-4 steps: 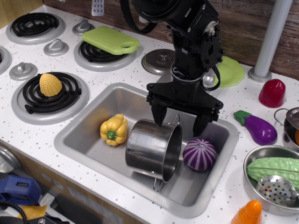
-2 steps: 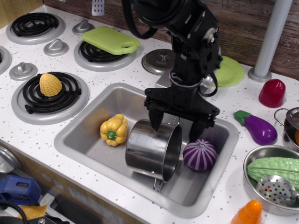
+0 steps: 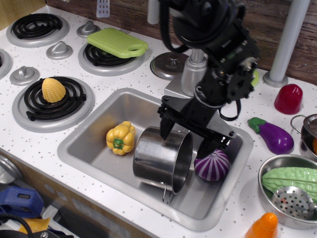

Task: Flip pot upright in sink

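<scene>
Your pot (image 3: 162, 157) lies on its side in the sink (image 3: 94, 130), its open mouth facing right, between the yellow pepper (image 3: 121, 137) on its left and the purple striped vegetable (image 3: 212, 165) on its right. Your gripper (image 3: 187, 140) hangs over the pot's upper rim with its jaws spread wide, one finger (image 3: 165, 126) at the pot's top edge. The other finger (image 3: 207, 147) reaches down toward the purple vegetable.
</scene>
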`<state>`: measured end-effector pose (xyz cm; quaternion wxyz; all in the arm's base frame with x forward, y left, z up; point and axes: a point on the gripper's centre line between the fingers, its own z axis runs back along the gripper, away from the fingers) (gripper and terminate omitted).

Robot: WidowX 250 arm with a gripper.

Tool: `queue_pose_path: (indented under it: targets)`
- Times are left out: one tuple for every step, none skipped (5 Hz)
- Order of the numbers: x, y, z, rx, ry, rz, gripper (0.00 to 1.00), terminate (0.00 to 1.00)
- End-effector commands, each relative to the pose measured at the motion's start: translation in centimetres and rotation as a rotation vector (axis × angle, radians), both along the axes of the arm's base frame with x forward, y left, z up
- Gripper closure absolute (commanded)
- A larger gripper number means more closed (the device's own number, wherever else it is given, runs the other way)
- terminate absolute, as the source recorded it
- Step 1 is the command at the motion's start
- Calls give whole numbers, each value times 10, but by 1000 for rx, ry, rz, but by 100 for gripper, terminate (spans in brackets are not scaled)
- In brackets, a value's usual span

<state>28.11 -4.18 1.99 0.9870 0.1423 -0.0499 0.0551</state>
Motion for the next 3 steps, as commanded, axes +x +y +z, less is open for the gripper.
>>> queue_pose_path:
  targets:
    - [8,-2,3,33,-34,14,0,0]
    - [6,1,-3,116,-50,27,0,0]
    - [4,5,-6,183,-51,33,0,0]
